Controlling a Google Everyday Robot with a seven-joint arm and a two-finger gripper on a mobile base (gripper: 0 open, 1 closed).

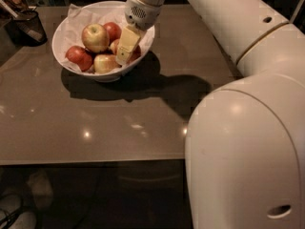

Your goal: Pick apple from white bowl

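Observation:
The white bowl (64, 25), lined with crumpled white paper, stands at the table's back left and holds several apples. My gripper (125, 46) reaches down into its right side from the arm above. It sits against a deep-red apple (137, 53) that it mostly hides. A big yellow-green apple with a red blush (95, 36) lies in the middle. A red apple (113, 29) is behind it, another red one (78, 57) is at the left, and a pale yellowish one (106, 63) is at the front.
A small black mesh cup (28, 26) stands left of the bowl at the table's back left corner. The brown table (95, 123) stretches forward to its front edge. My arm and white body (243, 142) fill the right side.

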